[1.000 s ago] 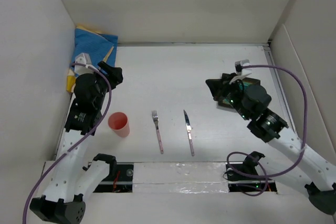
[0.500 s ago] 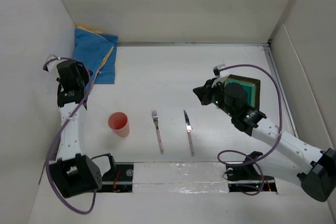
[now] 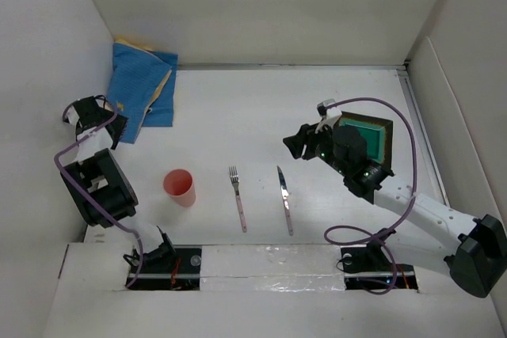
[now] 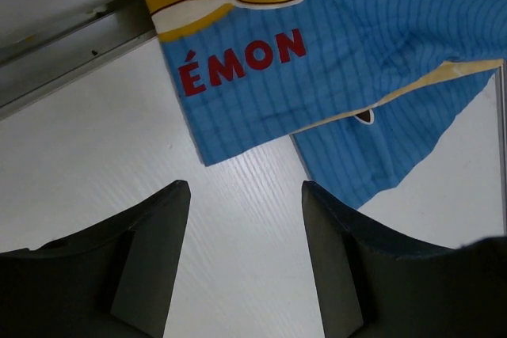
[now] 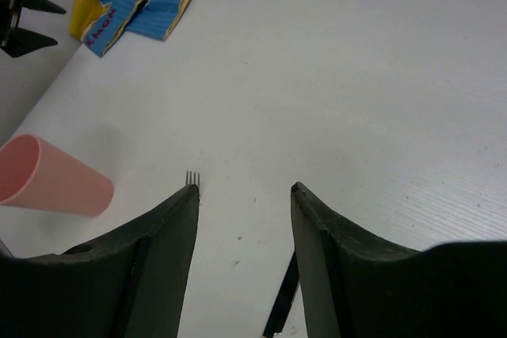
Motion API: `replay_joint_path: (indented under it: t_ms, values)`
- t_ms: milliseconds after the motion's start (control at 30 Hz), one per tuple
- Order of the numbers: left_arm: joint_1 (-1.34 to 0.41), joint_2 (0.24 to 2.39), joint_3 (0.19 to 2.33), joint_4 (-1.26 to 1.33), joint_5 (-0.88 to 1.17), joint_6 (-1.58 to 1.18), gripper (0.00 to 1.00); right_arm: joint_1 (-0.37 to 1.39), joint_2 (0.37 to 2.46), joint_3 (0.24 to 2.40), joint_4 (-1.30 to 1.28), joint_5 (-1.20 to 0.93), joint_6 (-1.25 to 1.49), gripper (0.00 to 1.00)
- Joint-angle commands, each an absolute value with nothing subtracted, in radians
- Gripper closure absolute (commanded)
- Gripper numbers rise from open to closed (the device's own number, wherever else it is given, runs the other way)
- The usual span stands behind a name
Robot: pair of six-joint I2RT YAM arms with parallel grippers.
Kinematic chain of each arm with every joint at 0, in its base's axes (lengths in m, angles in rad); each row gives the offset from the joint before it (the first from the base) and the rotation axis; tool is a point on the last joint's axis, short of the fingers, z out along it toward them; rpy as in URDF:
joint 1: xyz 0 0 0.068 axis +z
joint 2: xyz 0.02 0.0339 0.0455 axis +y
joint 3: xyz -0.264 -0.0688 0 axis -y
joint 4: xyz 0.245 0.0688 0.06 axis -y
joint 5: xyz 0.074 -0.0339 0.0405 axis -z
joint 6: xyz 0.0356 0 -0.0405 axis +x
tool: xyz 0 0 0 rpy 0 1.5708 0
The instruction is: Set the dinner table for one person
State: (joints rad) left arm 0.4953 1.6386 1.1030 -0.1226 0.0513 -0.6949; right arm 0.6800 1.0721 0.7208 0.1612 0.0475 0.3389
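On dinner table (image 3: 261, 108): cup (image 3: 179, 187) left of fork (image 3: 238, 199), knife (image 3: 284, 199) right, placemat (image 3: 142, 89) far left.

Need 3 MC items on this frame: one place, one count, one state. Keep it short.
1. Where on the dinner table is the blue placemat?
A) far-left corner
B) centre
C) near-right corner

2. How many pieces of cutlery lie on it?
A) one
B) two
C) four

3. The right tool is:
A) clamped on an item
B) open and empty
C) out of every view

Key:
1 A: the top view shows it bunched up where the far and left walls meet.
2 B: one fork and one knife, side by side.
3 B: the right wrist view shows its jaws apart with nothing held between them.
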Motion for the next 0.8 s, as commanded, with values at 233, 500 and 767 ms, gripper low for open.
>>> replay_joint_path:
  t_ms: [233, 500, 767]
  values:
    - [0.437, 1.793, 1.16, -0.101, -0.141, -0.664, 0.51, 0.675, 1.097, 0.735, 0.224, 0.043, 0.336, 0.44]
    - [0.416, 1.894, 1.224, -0.159, -0.288, -0.624, 0.55, 0.684, 1.098, 0.735, 0.219, 0.057, 0.337, 0.44]
    - [0.348, 1.996, 1.295, -0.183, -0.278, -0.64, 0.57, 0.684, 1.092, 0.73, 0.222, 0.066, 0.339, 0.44]
